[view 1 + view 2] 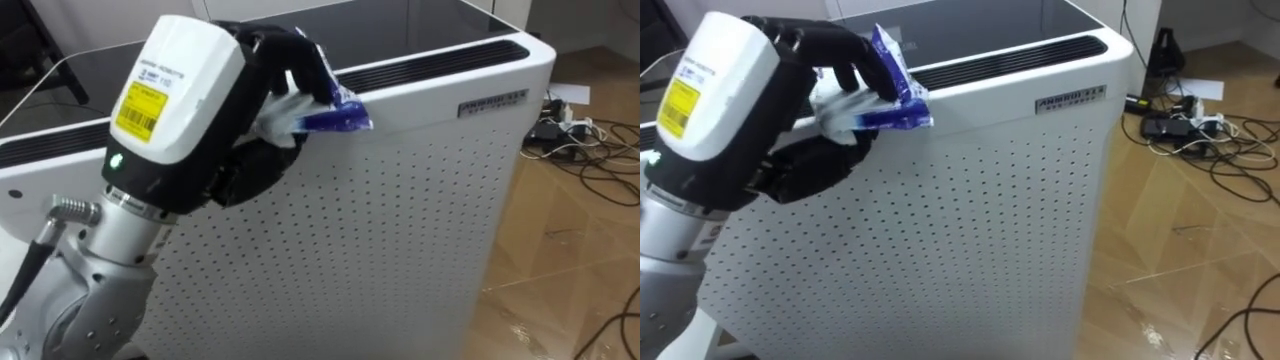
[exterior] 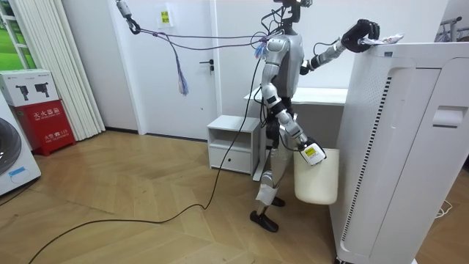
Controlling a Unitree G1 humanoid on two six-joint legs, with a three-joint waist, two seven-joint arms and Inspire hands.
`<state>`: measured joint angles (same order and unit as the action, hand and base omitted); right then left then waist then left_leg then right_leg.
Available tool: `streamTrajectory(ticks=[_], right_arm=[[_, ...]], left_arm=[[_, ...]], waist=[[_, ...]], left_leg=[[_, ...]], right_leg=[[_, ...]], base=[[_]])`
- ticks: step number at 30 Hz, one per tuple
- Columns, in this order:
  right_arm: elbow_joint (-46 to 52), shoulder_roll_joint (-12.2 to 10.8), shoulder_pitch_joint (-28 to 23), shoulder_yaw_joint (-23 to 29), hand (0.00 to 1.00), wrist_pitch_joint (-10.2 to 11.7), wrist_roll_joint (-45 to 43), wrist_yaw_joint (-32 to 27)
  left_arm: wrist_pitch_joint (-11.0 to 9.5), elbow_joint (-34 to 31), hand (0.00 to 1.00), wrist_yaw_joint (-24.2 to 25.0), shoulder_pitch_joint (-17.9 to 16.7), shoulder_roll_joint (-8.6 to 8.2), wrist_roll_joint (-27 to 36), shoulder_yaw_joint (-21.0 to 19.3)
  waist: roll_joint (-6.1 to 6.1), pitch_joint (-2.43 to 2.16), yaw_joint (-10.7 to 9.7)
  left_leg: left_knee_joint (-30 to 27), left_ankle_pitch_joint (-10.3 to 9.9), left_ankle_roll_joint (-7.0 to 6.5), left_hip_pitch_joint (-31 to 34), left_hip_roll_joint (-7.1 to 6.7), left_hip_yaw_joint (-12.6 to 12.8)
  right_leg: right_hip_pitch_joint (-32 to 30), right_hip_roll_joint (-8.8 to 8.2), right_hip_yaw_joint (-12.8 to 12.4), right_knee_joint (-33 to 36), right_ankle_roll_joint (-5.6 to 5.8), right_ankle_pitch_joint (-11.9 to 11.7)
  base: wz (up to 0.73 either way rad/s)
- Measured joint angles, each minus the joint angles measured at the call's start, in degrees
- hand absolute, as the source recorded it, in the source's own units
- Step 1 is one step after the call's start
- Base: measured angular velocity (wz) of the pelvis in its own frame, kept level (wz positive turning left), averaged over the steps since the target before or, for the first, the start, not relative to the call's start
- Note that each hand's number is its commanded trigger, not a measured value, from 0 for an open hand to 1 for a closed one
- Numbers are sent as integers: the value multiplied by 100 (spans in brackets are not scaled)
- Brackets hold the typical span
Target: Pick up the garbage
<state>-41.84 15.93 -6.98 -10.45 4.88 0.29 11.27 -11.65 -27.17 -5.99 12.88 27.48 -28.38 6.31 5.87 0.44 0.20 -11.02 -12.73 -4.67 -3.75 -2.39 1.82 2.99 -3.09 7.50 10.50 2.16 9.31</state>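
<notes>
In the upper left, the left robot hand (image 1: 288, 55) is closed around a blue-and-white wrapper (image 1: 336, 118). The wrapper is at the top edge of a white cabinet (image 1: 400, 200).

A wooden floor (image 2: 110, 198) is running up to a white wall (image 2: 95, 59), where a small white cabinet (image 2: 233, 145) is standing beside a closed door (image 2: 196, 88). A tall white perforated unit (image 2: 396, 147) is rising at the room view's right, pale blinds (image 2: 51, 66) are hanging at its left behind a red box (image 2: 45, 121), and cables (image 1: 590, 140) are lying tangled on the floor.

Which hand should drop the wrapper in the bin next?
Left: the left hand grips the wrapper at the white cabinet's top edge; the right hand is down at the bin.
</notes>
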Motion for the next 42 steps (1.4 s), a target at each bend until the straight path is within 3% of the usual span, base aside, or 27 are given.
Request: streamTrajectory(ticks=[6, 9, 12, 16, 19, 26, 29, 34, 42], right_arm=[[-52, -3, 18, -306, 100, 4, 13, -12], [-57, -19, 19, -426, 100, 4, -13, -60], [-56, -26, 20, -512, 100, 3, -13, -65], [-56, -18, 19, -633, 100, -4, -13, -73], [-58, -17, 20, -636, 100, -71, -13, -69], [-76, -7, 34, -639, 100, -78, -5, -69], [-212, -41, 212, -651, 100, -77, -3, -80], [-1037, -180, 970, -915, 100, -76, 1, -286], [-1646, -256, 1696, -988, 100, -69, 449, -505]], left_arm=[[-16, -281, 100, 809, -11, -270, 2177, 383], [16, -287, 100, 1400, -20, -347, 3154, 758], [121, -287, 100, 2000, -30, -341, 3575, 1203], [183, -293, 100, 2559, -27, -353, 3716, 1302], [210, -293, 100, 2839, -27, -406, 3742, 1304], [261, -37, 100, 3159, -30, -447, 3830, 1295], [258, 443, 100, 3159, -34, -559, 3815, 1280], [249, 1618, 100, 3117, -179, -876, 3562, 1334], [179, 2539, 100, 2884, -298, -955, 2753, 1418]], waist=[[-186, -82, -24], [-167, -74, -59], [-96, -45, -101], [5, -57, -174], [15, -55, -180], [-114, 33, -31], [-145, 55, 42], [-179, 75, 69], [-220, 99, 258]], left_leg=[[-30, 0, 0, 7, -8, -8], [-42, 1, -1, 35, -19, -3], [-74, 6, -12, 121, -16, -7], [-71, 6, -12, 188, 0, 30], [-79, 7, -9, 206, 9, 41], [-122, 10, -7, 258, 16, 99], [-238, 10, -7, 478, 20, 73], [-532, 21, -3, 1022, 10, -47], [-743, 131, -14, 1737, -20, -75]], right_leg=[[45, -26, 64, -12, 3, -2], [37, -44, 106, -8, 17, -11], [-25, -46, 129, 10, 14, -31], [-115, -35, 114, 31, 2, -38], [-139, -26, 107, 31, 1, -38], [-220, -30, 53, 87, 1, -37], [-417, -32, 58, 190, -4, -38], [-869, -80, 239, 414, -28, -44], [-1570, -180, 392, 643, -82, -77]], base=[[4], [6], [1], [-4], [0], [-3], [3], [14], [9]])
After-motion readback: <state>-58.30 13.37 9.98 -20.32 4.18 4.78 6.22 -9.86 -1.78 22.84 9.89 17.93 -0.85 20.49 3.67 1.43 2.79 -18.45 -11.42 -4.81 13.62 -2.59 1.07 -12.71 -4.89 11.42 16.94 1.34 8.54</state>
